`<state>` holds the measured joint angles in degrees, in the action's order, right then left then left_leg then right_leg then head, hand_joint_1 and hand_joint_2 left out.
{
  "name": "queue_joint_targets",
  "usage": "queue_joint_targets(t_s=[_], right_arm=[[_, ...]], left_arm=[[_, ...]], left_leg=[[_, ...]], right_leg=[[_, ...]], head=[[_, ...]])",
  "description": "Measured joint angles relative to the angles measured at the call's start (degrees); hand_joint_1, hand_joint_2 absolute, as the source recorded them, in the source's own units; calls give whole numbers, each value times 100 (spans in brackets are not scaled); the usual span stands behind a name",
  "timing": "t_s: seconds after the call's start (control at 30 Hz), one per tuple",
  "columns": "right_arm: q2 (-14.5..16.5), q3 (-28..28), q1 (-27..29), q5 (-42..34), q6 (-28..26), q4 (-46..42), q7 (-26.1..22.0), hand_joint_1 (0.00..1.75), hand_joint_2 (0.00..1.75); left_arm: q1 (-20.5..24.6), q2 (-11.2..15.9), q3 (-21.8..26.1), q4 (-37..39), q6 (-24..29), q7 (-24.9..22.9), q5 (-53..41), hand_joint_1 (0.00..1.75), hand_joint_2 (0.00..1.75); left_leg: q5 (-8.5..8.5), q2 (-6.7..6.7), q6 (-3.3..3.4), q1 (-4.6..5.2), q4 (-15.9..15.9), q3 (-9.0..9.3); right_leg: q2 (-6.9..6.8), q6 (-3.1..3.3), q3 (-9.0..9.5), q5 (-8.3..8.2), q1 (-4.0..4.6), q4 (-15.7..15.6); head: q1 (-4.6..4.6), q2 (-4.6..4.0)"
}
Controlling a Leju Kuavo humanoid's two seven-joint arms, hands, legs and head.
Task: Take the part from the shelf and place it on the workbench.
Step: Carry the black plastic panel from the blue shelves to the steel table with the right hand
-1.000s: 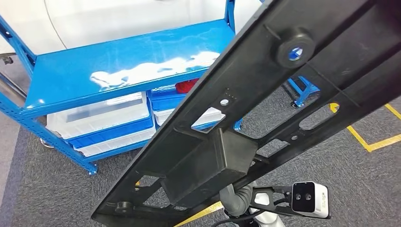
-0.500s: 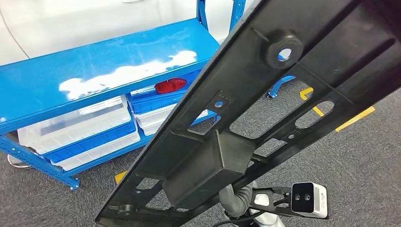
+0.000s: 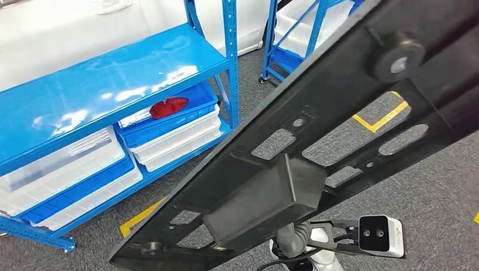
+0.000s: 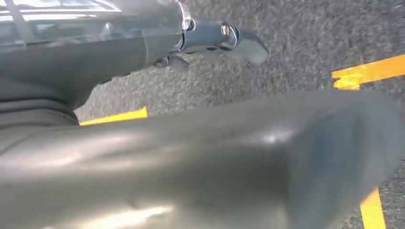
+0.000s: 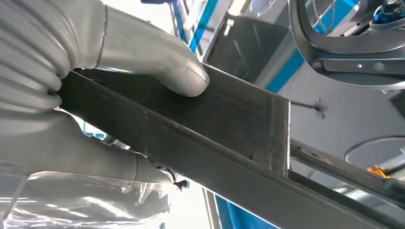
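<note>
Turned away from blue shelf (image 3: 113,84) versus a second ago, right hand (image 5: 95,95) clamping black frame part (image 3: 316,141), left hand's grip unreadable, worktop carry underway.

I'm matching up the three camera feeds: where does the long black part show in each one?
Head view: black part runs diagonally from lower left to upper right.
Left wrist view: not visible, just the hand's own thumb blurred close to the lens.
Right wrist view: dark bar under the right hand.
Shared landmark: its boxy block.
</note>
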<state>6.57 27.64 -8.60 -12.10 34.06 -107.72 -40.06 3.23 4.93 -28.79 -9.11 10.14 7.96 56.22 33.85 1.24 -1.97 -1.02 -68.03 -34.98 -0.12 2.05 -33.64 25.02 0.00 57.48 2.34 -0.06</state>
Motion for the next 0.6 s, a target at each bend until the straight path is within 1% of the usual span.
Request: queue_joint_targets(t_s=[0.03,0.07,0.1,0.13,0.17,0.2,0.23,0.27,0.3,0.33,0.37,0.4,0.43,0.47,0.5,0.53,0.57,0.6], right_arm=[[12,-30,4,48,-15,-16,0,175,175],[16,-59,8,98,-39,-34,3,175,175],[16,-85,10,142,-71,-56,5,175,175],[18,-109,12,175,-112,-84,7,175,175],[21,-130,12,192,-157,-115,9,175,175],[26,-151,7,201,-209,-153,8,175,175],[30,-168,-1,209,-277,-195,7,175,175],[32,-179,-12,216,-357,-237,7,175,175],[32,-184,-25,225,-444,-281,6,175,175],[31,-185,-40,232,-544,-325,6,175,175],[30,-185,-53,239,-640,-369,5,175,175],[26,-185,-76,245,-732,-412,5,175,175],[22,-184,-106,253,-818,-447,5,175,175],[15,-184,-131,262,-890,-474,4,175,175],[6,-183,-153,271,-952,-492,4,175,175],[-6,-183,-164,280,-1007,-500,3,175,175],[-22,-183,-165,287,-1056,-504,3,175,175],[-39,-183,-165,294,-1098,-510,3,175,175]], left_arm=[[-10,24,0,0,-7,37,9,0,0],[-19,45,0,0,-16,77,17,0,0],[-24,66,0,0,-26,114,22,0,0],[-23,85,0,0,-39,145,22,0,0],[-22,106,0,0,-48,162,17,0,0],[-18,130,-1,1,-56,169,11,0,0],[-13,152,-2,1,-61,166,1,0,0],[-8,170,-5,2,-57,154,-6,0,0],[3,186,-11,2,-49,137,-13,0,0],[15,195,-20,2,-38,119,-25,0,0],[27,205,-35,1,-29,104,-36,0,0],[37,216,-54,1,-30,95,-48,0,0],[40,226,-76,0,-40,90,-61,0,0],[37,237,-98,0,-64,89,-73,0,0],[30,245,-119,0,-92,91,-87,0,0],[24,252,-136,0,-121,95,-100,0,0],[24,257,-151,0,-148,99,-114,0,0],[31,262,-165,0,-168,105,-124,0,0]], left_leg=[[133,-38,-5,0,-355,-163],[161,-55,-5,0,-557,-260],[71,-66,0,0,-540,-257],[-120,-88,11,-1,-294,-148],[-348,-162,26,-5,96,25],[-506,-293,46,-11,479,193],[-600,-404,64,-14,765,314],[-621,-490,82,-12,920,373],[-600,-511,102,-4,961,385],[-614,-459,128,-9,977,385],[-635,-397,160,-17,1000,390],[-657,-330,195,-29,1023,395],[-677,-260,224,-42,1044,396],[-685,-187,242,-38,1051,394],[-686,-121,252,-33,1051,389],[-684,-49,253,-29,1049,385],[-680,21,250,-27,1047,384],[-675,87,244,-28,1046,386]], right_leg=[[72,13,-12,-8,8,5],[150,20,-20,-13,17,11],[229,22,-24,-16,23,22],[307,19,-25,-16,25,39],[377,10,-28,-12,25,61],[439,-9,-43,-5,33,94],[495,-37,-70,-4,34,123],[549,-70,-101,-9,31,143],[602,-109,-132,-23,24,151],[658,-147,-156,-43,19,148],[643,-181,-172,-39,22,160],[547,-212,-213,16,31,234],[410,-240,-300,136,37,417],[247,-263,-434,312,26,715],[138,-287,-611,500,10,1091],[93,-310,-781,644,-15,1453],[71,-329,-888,701,-38,1684],[52,-342,-894,653,-59,1709]], head=[[-1,-1],[-1,-1],[-1,-1],[-1,-1],[-1,-1],[-1,-1],[0,0],[0,0],[0,0],[0,0],[0,-1],[-1,-1],[-2,-1],[-2,-1],[-3,-1],[-3,-1],[-3,-1],[-3,-1]])
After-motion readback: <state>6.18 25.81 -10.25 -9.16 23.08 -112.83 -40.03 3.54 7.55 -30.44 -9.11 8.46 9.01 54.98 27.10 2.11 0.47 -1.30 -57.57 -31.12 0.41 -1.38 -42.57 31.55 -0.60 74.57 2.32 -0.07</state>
